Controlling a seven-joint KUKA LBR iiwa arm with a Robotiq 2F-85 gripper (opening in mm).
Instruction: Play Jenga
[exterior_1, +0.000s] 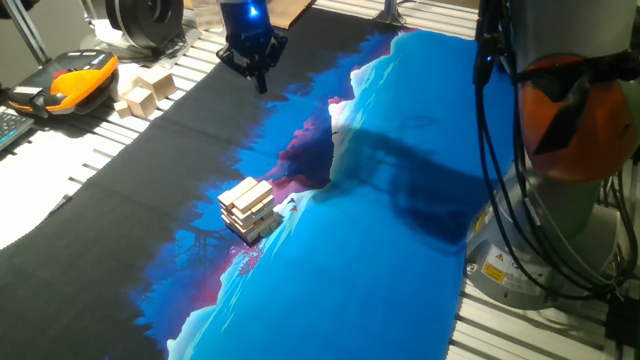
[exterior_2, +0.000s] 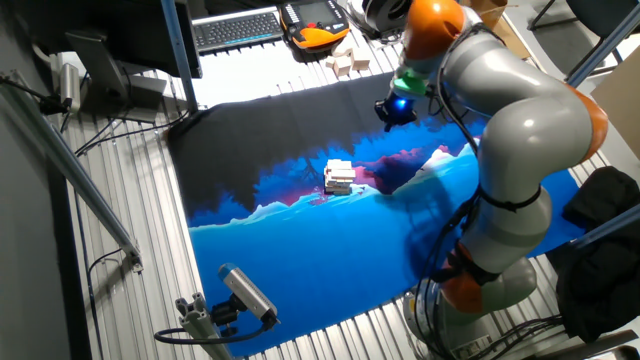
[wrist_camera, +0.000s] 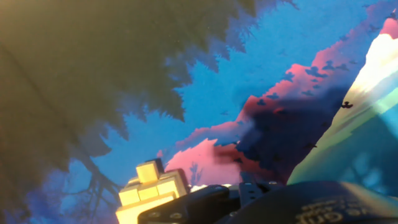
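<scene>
Pincer (exterior_1: 259, 72) hangs well away from the Jenga (exterior_1: 247, 208), jaws shut on nothing; blocks look light, stiff, easily toppled, so grip a block's ends.

Slatted table (exterior_1: 60, 205) w/ printed cloth (exterior_1: 370, 240); Jenga (exterior_1: 247, 208) on cloth.

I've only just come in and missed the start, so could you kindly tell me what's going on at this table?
The grey-and-orange robot arm is set up to play Jenga. Its black two-finger gripper hangs above the dark part of the printed blue cloth, well apart from the small, slightly askew tower of pale wooden blocks and holding nothing. The tower stands untouched; chunkier loose wooden blocks lie off the cloth.
</scene>
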